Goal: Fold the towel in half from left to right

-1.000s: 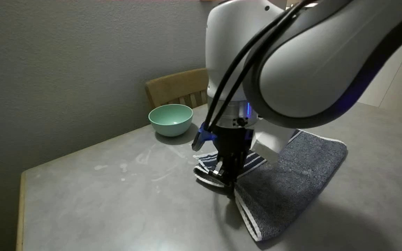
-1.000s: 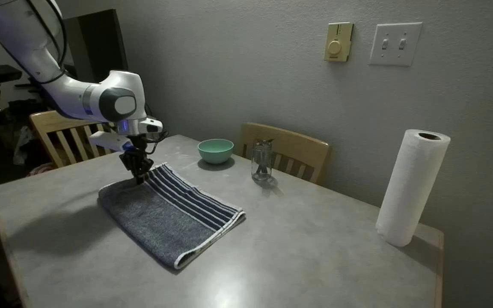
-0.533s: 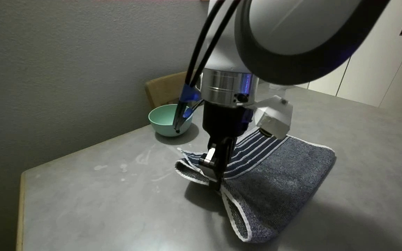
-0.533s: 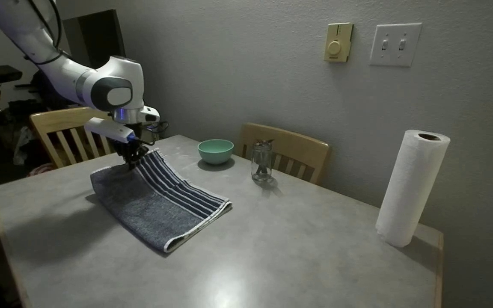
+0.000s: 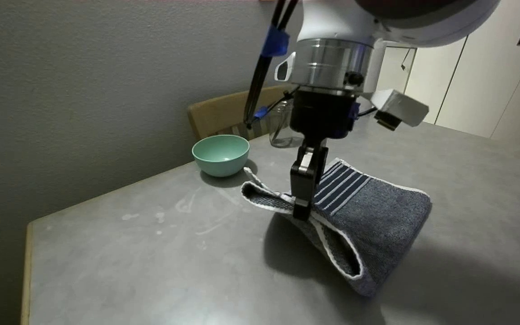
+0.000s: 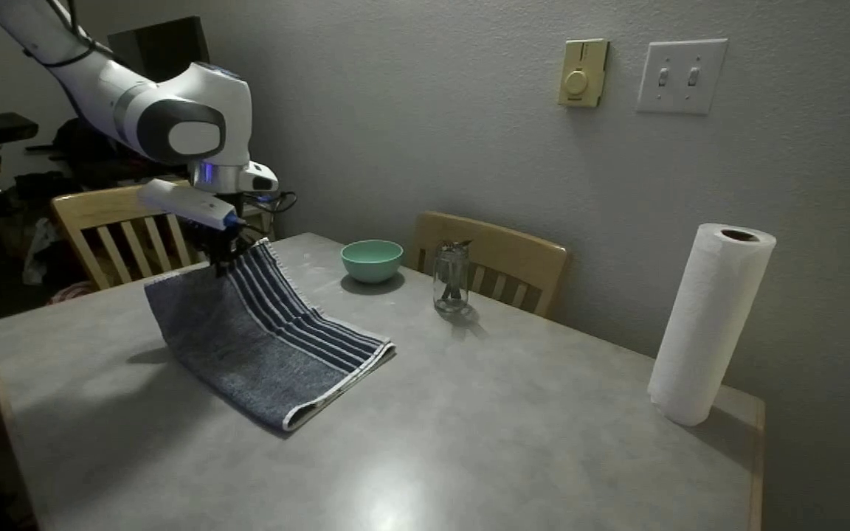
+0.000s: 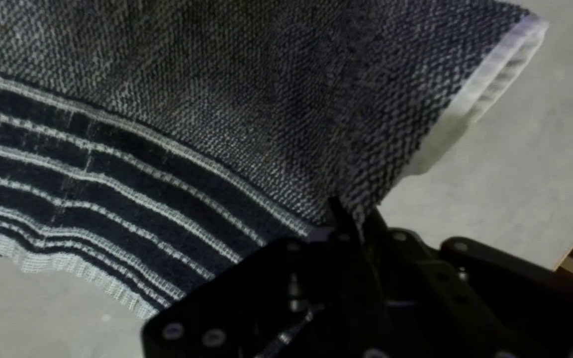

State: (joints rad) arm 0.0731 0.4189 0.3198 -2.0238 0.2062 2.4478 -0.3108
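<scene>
Robotiq gripper [image 5: 302, 215]: pointing down over the table [image 6: 543, 428], its two fingers [image 7: 343, 223] clenched on a pinch of the grey-blue striped towel [image 5: 379, 212].
Grey-blue striped towel: directly at the fingertips, caught by one edge; that edge hangs clear of the table, and the rest slopes down and away from the gripper until it lies on the table.
White hem [image 7: 490, 74]: gapes into an open loop on either side of the gripper; in the wrist view two layers of it show, one over the other.
Striped band [image 6: 311, 317]: just beside the gripper, toward the mint-green bowl [image 6: 372, 261], running away down the slope.
Plain terry field [image 6: 240, 354]: on the other side, meeting the band close to the pinch.
Mint-green bowl: near the gripper, past the striped band, upright and apart from the towel.
Glass jar [image 6: 451, 284]: upright, farther from the gripper than the bowl; contents too small to tell.
Paper towel roll [image 6: 713, 324]: on end, well apart from the gripper.
</scene>
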